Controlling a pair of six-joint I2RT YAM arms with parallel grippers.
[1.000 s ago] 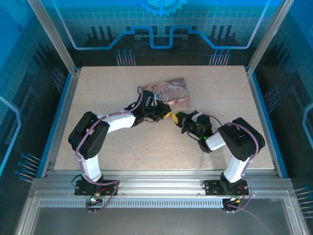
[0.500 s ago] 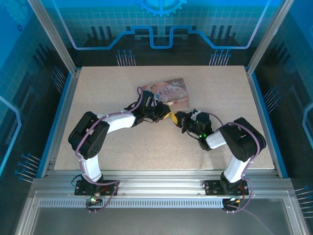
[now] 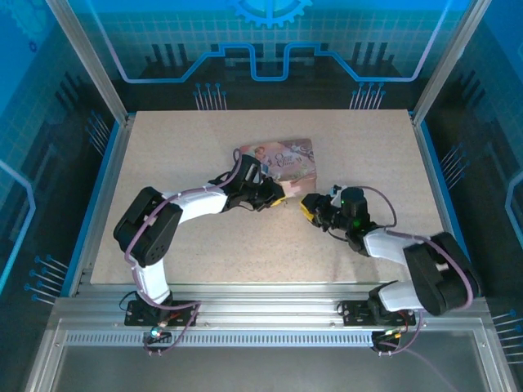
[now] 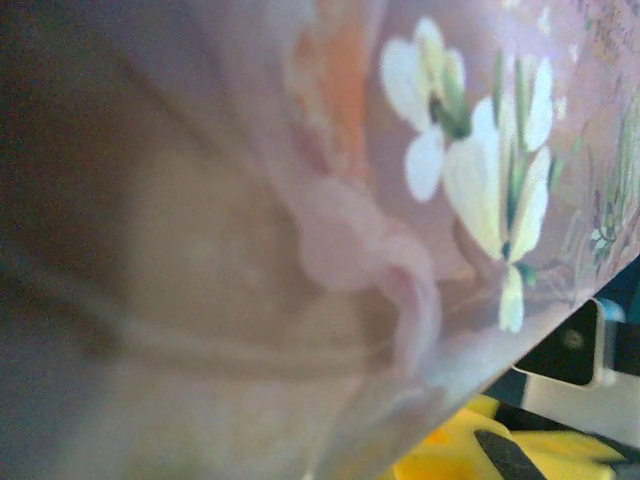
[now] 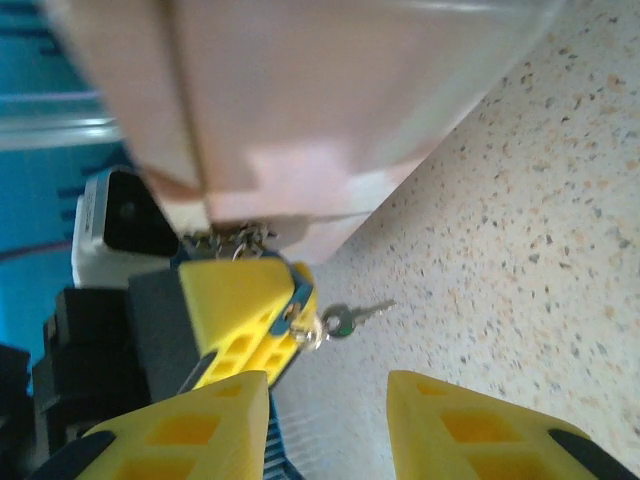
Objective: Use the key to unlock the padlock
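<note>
In the right wrist view my right gripper [image 5: 328, 385] stands open, its two yellow fingers wide apart with nothing between them. Just ahead, my left gripper [image 5: 298, 290] is shut on the padlock [image 5: 301, 288], a thin bluish sliver pinched between its yellow fingers. A small silver key [image 5: 352, 318] with a ring juts from the padlock toward the right, well above the table. The pink picture tin [image 3: 282, 157] lies behind both grippers. From above, the left gripper [image 3: 276, 198] sits at the tin's near edge and the right gripper [image 3: 307, 204] a short gap to its right.
The tin's side [image 5: 300, 100] looms over the padlock in the right wrist view. In the left wrist view the tin's flowered lid [image 4: 470, 170] sits blurred right against the lens. Bare speckled table [image 3: 368, 147] spreads right and left; blue rails line its edges.
My right gripper has drawn back to the right, away from the left gripper, and its elbow has swung low and right. The tin has shifted slightly.
</note>
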